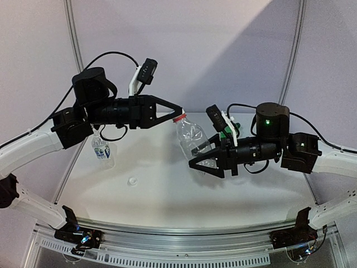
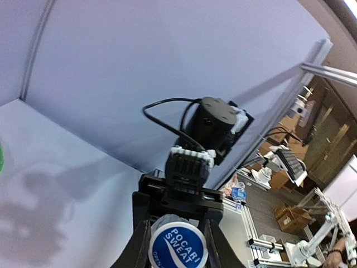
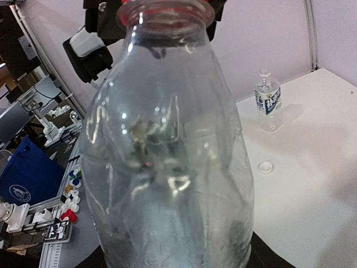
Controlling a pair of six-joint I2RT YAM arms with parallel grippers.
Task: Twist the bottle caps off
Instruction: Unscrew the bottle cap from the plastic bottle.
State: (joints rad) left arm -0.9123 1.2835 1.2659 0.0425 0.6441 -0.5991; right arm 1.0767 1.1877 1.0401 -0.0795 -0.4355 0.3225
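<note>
1 of 3 done: white cap (image 1: 132,181) loose on surface (image 1: 167,195) near labelled btl (image 1: 102,149). Your right hand (image 1: 202,156) clamps clear btl (image 1: 189,134), left hand (image 1: 177,113) pinches 2nd cap (image 1: 179,118). Green btl (image 1: 226,132) left.

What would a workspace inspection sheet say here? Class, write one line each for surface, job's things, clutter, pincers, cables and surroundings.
Surface: white table, arm shadows on it.
Job's things: unlabelled clear bottle held tilted above the table, Pocari Sweat cap on it; labelled bottle upright, apparently uncapped; loose white cap near it; green bottle mostly hidden behind the right arm.
Clutter: nothing seen.
Pincers: left pincer shut on the cap; right pincer shut on the clear bottle's body.
Cables: black cables arc over both arms.
Surroundings: pale partition walls; cardboard boxes beyond.
</note>
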